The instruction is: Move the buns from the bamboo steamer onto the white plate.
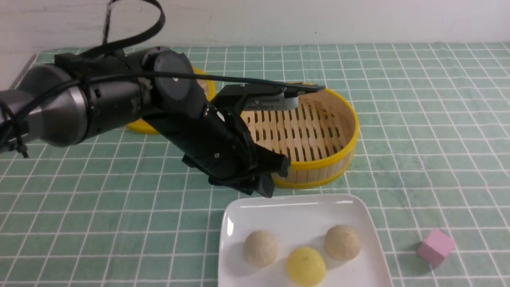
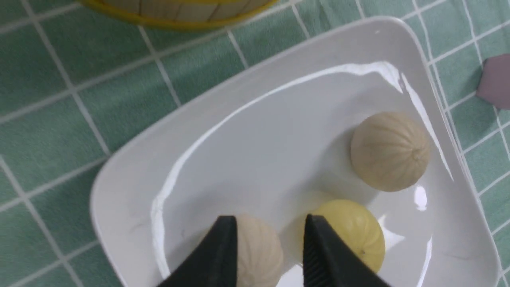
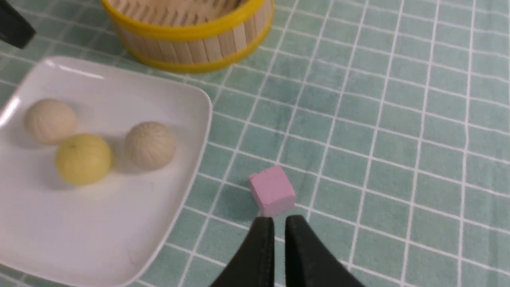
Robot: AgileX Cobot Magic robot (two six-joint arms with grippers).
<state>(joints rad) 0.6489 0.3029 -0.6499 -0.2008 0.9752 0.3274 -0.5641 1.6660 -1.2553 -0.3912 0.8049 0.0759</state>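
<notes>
Black left arm [image 1: 119,103] aslant above white plate [image 1: 295,215], jaws apart.

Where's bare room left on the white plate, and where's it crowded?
Crowded: the far half of the glossy white square plate, where the cream bun, yellow bun and tan bun sit close. Free: its near half, between them and the rim away from the round bamboo steamer.

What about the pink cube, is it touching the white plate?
Apart. In the right wrist view, a strip of green cloth shows between the pink cube and the rim of the white plate.
</notes>
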